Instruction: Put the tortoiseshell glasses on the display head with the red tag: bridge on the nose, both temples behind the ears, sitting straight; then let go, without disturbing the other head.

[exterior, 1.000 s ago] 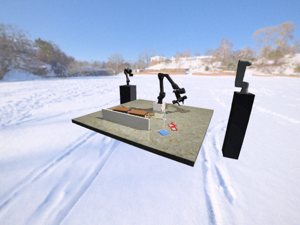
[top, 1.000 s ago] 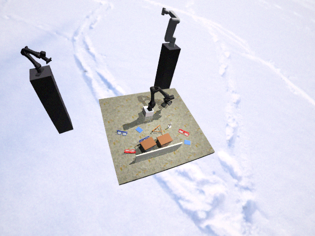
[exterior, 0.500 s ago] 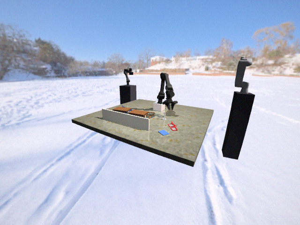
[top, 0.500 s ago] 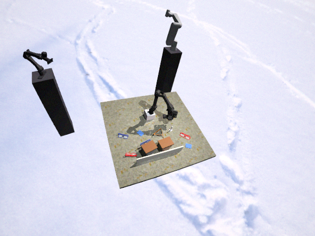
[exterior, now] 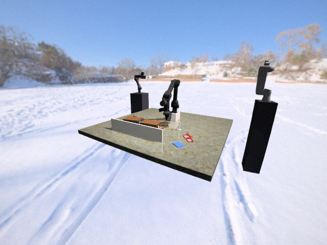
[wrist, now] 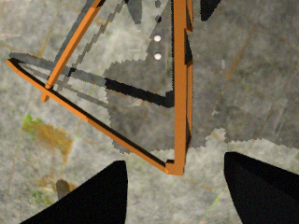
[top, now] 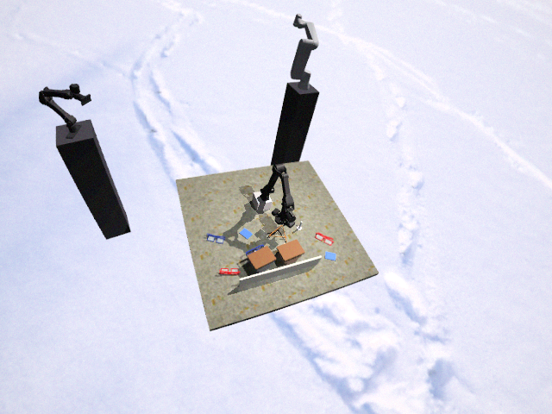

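The tortoiseshell glasses [top: 276, 231] lie on the surface [top: 338, 231], near its middle, just behind the two brown-topped heads; we judge them untouched, so the task is barely begun.

Going left to right in the top view, we see a blue-framed pair [top: 215, 238] at the left side, a small blue card [top: 245, 233] beside it, and a red pair [top: 229, 271] nearer the front edge. Then come the two heads [top: 261, 257], side by side and seen only from above as brown blocks, with a low white wall [top: 279, 269] in front of them. We cannot tell from these views which head carries the red tag. Further right are a small white stand [top: 299, 226], another red pair [top: 323, 238] and a second blue card [top: 330, 255].

The claw [wrist: 176, 208] hangs just above the tortoiseshell glasses, pointing down. In the wrist view its two dark fingers stand about half open on either side of the orange-brown frame corner, with bare surface between them; it grips nothing.

As we judge it, what is left is everything that counts: lowering onto the frame, closing on it, lifting, finding the tagged head, seating bridge and temples, and releasing without knocking the neighbour standing just beside it.
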Motion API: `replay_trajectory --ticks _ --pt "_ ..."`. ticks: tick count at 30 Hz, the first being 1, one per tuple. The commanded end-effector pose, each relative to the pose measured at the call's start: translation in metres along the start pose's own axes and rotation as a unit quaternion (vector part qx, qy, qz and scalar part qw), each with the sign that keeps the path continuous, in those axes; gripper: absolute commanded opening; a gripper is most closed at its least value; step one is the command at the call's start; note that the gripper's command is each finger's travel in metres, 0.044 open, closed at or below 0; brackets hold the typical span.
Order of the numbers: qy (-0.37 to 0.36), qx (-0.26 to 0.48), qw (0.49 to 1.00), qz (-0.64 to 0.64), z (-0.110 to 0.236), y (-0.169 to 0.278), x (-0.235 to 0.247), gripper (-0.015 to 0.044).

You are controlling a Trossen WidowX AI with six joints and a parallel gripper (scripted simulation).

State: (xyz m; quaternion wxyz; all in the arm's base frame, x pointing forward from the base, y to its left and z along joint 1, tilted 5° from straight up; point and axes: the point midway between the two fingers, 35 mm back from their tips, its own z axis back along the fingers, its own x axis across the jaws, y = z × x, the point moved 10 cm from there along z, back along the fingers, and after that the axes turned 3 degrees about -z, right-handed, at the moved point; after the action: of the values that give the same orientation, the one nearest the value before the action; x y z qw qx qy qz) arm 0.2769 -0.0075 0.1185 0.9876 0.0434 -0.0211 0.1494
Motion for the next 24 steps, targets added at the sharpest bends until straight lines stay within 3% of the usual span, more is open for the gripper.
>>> replay_trajectory --ticks 1,2,5,24 --pt "0.007 -0.003 1.000 -0.023 0.001 -0.010 -0.001 0.0200" --pt "0.007 -0.003 1.000 -0.023 0.001 -0.010 -0.001 0.0200" --pt "0.007 -0.003 1.000 -0.023 0.001 -0.010 -0.001 0.0121" --pt "0.008 -0.003 1.000 -0.023 -0.016 -0.011 -0.001 0.0120"
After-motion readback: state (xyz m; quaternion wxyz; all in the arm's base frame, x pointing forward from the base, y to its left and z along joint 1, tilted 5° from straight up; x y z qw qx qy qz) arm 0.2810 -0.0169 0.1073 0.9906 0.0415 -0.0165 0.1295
